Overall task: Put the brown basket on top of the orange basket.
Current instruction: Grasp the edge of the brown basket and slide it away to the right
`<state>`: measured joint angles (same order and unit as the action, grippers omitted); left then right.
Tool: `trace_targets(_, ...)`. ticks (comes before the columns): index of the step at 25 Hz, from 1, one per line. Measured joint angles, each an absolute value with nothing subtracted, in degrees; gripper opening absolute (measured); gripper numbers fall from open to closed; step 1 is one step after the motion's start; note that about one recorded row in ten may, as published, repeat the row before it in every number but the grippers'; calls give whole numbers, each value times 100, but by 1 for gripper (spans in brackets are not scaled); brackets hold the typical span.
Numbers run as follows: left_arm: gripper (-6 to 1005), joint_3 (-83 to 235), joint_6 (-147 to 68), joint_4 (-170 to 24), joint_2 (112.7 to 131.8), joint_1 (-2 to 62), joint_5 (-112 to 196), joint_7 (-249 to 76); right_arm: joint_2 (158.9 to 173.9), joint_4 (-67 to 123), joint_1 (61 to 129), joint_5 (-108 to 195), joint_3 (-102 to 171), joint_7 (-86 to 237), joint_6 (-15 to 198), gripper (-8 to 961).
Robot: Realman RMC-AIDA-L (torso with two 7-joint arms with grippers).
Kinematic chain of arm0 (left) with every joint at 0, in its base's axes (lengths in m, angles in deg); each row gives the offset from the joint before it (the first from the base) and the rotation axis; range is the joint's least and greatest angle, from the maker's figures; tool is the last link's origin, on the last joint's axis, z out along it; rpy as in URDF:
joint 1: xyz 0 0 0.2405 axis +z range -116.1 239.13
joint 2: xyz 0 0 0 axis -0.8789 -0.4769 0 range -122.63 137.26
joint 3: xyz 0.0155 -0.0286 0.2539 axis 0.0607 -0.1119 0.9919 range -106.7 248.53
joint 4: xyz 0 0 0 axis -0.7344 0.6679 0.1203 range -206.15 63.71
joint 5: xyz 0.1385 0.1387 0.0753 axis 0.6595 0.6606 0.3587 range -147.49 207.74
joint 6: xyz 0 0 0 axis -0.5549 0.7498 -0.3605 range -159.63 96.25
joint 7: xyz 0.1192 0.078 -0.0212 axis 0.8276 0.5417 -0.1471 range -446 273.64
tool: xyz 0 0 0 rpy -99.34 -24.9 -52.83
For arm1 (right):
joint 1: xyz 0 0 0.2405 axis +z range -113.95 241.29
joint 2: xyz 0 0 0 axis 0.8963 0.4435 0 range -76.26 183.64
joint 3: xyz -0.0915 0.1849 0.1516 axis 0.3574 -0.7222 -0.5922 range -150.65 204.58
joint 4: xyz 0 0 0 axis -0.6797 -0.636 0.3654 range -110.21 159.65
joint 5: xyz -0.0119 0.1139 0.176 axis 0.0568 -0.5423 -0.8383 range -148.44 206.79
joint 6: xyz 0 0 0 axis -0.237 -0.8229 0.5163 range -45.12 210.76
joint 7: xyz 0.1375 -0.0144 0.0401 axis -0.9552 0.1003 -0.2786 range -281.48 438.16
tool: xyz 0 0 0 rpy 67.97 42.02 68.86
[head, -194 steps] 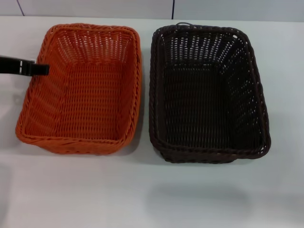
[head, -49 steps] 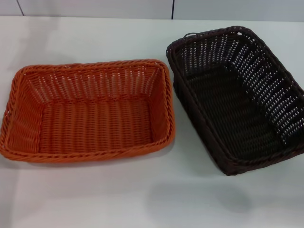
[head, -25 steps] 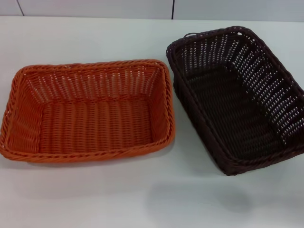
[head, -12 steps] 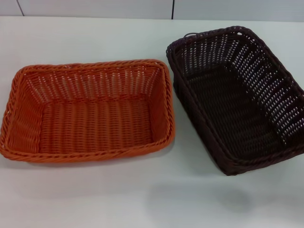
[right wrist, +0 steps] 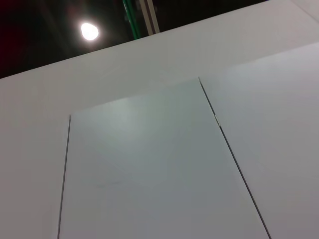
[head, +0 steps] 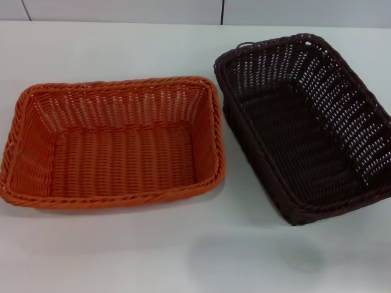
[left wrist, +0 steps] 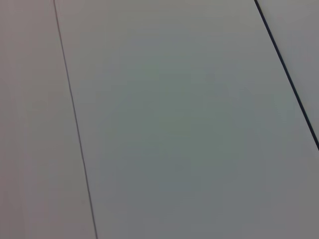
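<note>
The orange basket rests on the white table at the left of the head view, long side facing me, nothing inside it. The brown basket stands to its right, turned at an angle, also with nothing inside. A narrow strip of table separates the two. Neither gripper shows in the head view. Both wrist views show white panels with thin seams.
A white wall panel with a dark seam runs along the table's far edge. The brown basket's right corner reaches the right edge of the head view. Bare table lies in front of both baskets.
Since 7.8 s ago both baskets have been turned and shifted, and the left arm has left the orange basket's rim. Over the last two seconds nothing has moved.
</note>
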<state>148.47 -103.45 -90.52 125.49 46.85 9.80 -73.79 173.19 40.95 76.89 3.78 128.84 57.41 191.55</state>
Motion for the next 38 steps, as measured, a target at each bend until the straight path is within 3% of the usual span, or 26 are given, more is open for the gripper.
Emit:
trace_targets(20,775,14799,-10363,-8555,12579,4691,929,-7834,17317,4061,8318,377,12969,6048,18852,818)
trace_targets(38,766,14466,-10414,-8466,12577,4703,874,-8531,17324,4368,8484,379,13059,6212,18569,818)
